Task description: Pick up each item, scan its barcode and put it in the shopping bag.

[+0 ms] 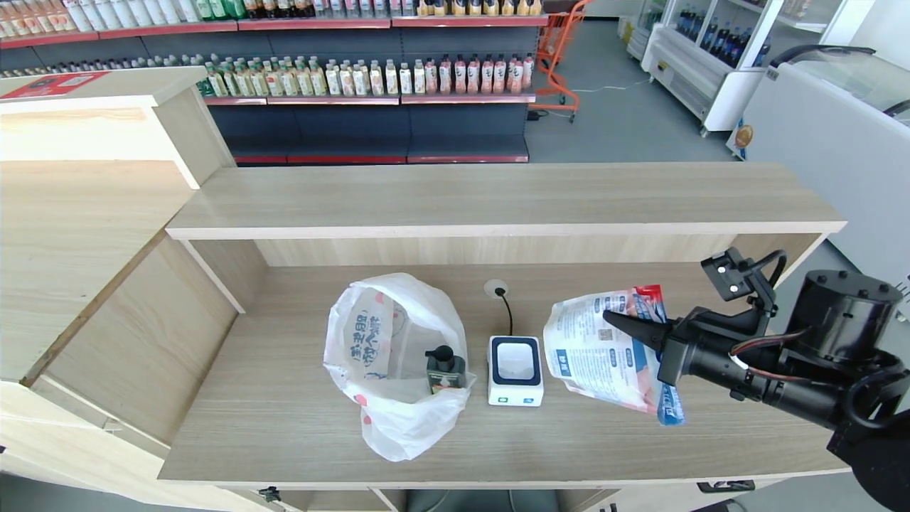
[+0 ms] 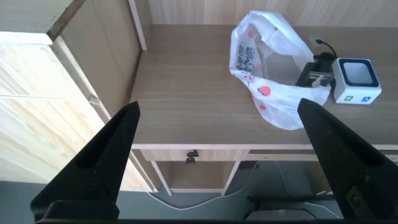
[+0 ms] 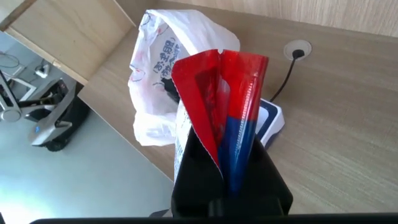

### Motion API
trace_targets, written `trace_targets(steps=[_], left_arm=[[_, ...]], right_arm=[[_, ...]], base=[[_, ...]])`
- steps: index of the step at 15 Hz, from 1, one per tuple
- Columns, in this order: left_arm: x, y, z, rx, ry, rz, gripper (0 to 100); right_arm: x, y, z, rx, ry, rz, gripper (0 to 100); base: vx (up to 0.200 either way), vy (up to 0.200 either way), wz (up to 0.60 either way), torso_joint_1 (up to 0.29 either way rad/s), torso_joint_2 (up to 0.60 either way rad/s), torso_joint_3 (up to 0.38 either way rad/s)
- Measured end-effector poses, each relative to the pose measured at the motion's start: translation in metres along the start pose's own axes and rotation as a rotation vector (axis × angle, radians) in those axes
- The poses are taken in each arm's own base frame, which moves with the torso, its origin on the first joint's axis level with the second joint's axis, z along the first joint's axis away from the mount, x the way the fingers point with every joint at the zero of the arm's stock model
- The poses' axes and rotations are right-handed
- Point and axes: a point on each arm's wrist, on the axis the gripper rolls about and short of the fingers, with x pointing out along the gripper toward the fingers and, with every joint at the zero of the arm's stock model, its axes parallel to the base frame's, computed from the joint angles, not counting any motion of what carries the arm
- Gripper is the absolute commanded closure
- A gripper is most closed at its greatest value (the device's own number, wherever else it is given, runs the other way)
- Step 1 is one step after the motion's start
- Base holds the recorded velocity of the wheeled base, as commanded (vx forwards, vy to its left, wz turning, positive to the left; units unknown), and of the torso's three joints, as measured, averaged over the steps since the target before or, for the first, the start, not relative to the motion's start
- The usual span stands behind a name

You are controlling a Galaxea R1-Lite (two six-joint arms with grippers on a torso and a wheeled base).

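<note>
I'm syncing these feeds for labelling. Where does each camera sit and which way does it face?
Head view: on the head, facing forward and down at the counter; the right gripper holding the pouch shows.
Left wrist view: on the left wrist, facing the counter's front edge past the open left gripper.
Right wrist view: on the right wrist, facing along the gripped pouch.
Shared: the shopping bag and scanner.

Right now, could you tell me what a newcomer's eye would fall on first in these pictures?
The right gripper holds a white, blue and red plastic pouch over the wooden counter, to the right of the small white box scanner. Left of the scanner lies an open white plastic shopping bag with a dark pump bottle inside.
</note>
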Motion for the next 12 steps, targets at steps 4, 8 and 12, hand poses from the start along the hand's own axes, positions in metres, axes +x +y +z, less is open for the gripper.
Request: trace_targets(steps=[4,8,12], left_arm=[[0.0,0.0,0.0,-0.002,0.0,0.0,0],[0.0,0.0,0.0,-0.001,0.0,0.0,0],[0.0,0.0,0.0,-0.001,0.0,0.0,0]], right_arm=[[-0.005,0.004,0.003,0.067,0.0,0.004,100],[-0.007,0.012,0.01,0.179,0.035,0.019,100],[-0.005,0.022,0.013,0.251,0.073,0.048,100]], base=[[0.0,0.2,0.0,-0.002,0.0,0.002],[0.0,0.1,0.0,0.006,0.0,0.001],[0.0,0.0,0.0,0.0,0.0,0.0]])
